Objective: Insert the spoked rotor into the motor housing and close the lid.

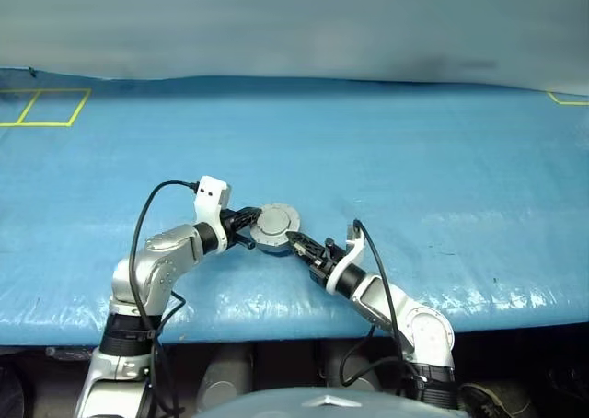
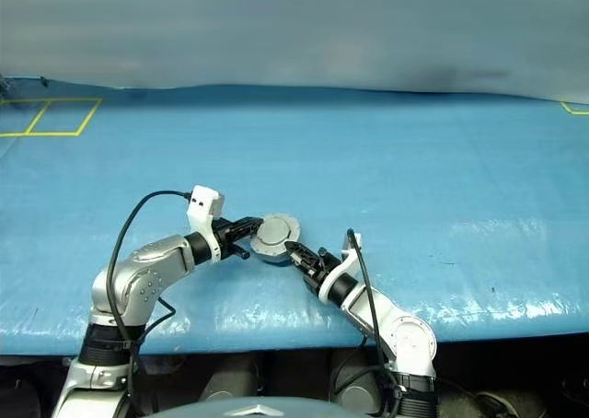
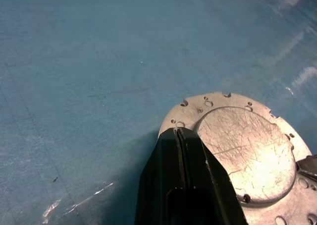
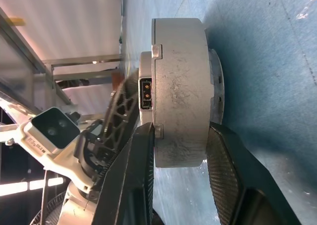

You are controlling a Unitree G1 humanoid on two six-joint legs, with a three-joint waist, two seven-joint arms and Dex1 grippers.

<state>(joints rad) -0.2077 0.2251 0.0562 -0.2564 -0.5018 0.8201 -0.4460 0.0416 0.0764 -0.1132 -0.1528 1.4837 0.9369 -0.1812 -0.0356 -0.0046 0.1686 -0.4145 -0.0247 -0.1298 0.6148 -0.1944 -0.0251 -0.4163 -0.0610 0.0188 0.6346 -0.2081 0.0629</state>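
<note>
The motor housing is a round silver puck just above the blue table, near its front edge. The lid lies closed on top of it, plain matte face and raised centre up. My left gripper is shut, its tips lying over the lid's rim from the left. My right gripper comes in from the right. Its two fingers press on opposite sides of the housing's body. The spoked rotor is hidden.
A blue tarp covers the table, which stretches wide to the back and both sides. Yellow tape squares mark the far left corner, and a yellow tape corner the far right. The table's front edge runs just below the arms.
</note>
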